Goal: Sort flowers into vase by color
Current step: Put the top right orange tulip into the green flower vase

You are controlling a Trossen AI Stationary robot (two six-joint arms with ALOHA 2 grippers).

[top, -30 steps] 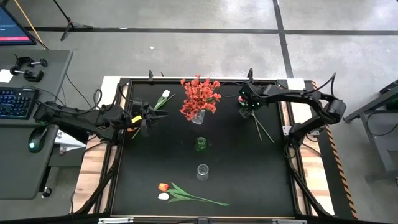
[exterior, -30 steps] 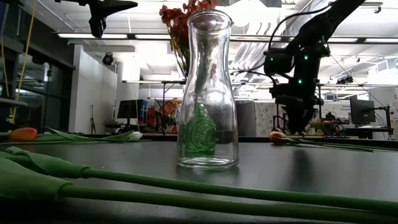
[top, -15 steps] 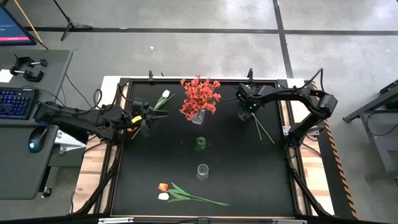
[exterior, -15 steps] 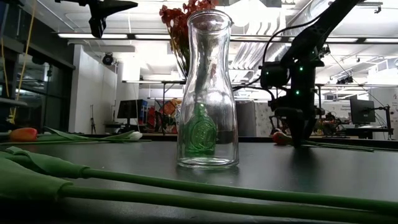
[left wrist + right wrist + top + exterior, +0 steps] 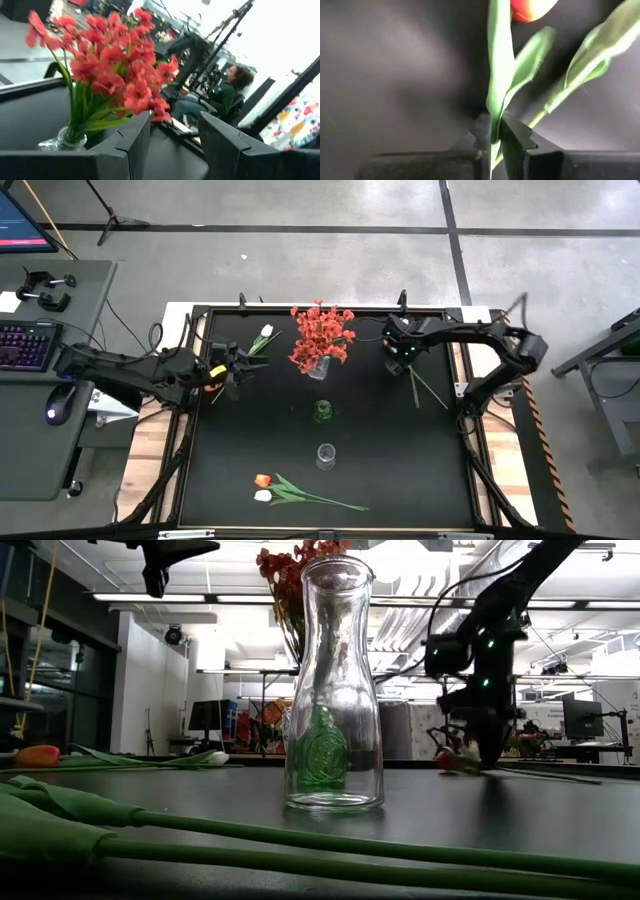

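Red flowers point(image 5: 322, 335) stand in a clear vase point(image 5: 320, 366) at the back middle. In front of it are a green vase point(image 5: 322, 412) and an empty clear vase point(image 5: 326, 455). An orange tulip point(image 5: 443, 758) lies at the back right, and my right gripper point(image 5: 400, 362) is shut on its green stalk. A white tulip point(image 5: 266, 332) lies at the back left, with my left gripper point(image 5: 236, 368) open beside its stalk; nothing is between those fingers point(image 5: 135, 145). An orange and a white tulip point(image 5: 262, 488) lie at the front. My right gripper pinches the orange tulip's green stalk and leaf point(image 5: 495, 107) between its two fingers point(image 5: 516, 134), a short way below the blossom point(image 5: 530, 9). The fingers point down from above and lie across the stalk. The stalk's long end point(image 5: 428, 392) lies on the table.
The table has a raised black frame point(image 5: 300, 310) around it. A desk with a keyboard and mouse point(image 5: 30, 345) stands beyond the left edge. The long stalks point(image 5: 300, 840) of the front tulips lie along the near edge.
My right gripper has come down onto the orange tulip's stalk at the back right. The stalk's free end has swung a little on the table. My left arm has kept still.
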